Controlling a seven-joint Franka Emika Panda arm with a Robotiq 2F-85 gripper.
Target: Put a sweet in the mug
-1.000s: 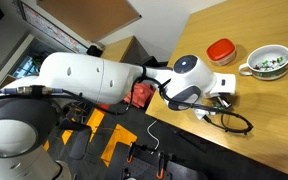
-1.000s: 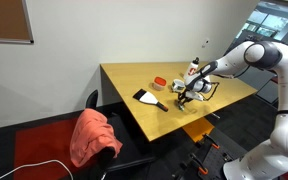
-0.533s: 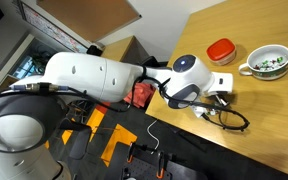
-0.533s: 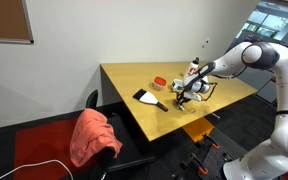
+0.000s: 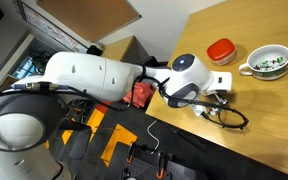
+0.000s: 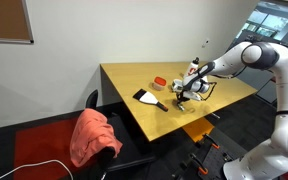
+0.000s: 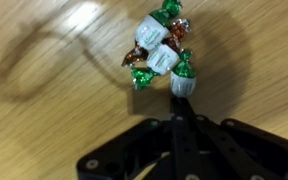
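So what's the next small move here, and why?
Probably lift the gripped sweet and carry it to the mug. In the wrist view a sweet seems held by its wrapper end, and that sweet lies on the table in a tight cluster at the tool's tip. In an exterior view the mug stands well apart. The tool is shut.

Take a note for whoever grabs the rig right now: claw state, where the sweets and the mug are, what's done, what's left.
Claw: looks shut on a sweet's wrapper end, close above the table, tips at the sweets.
Sweets: a small green-and-white cluster lying on the wood, touching one another.
Mug: upright on the table, apart from the claw, past the red container. It holds something greenish, too small to identify.
Done: the claw is at the pile.
Left: lift the gripped sweet, carry it to the mug, release.
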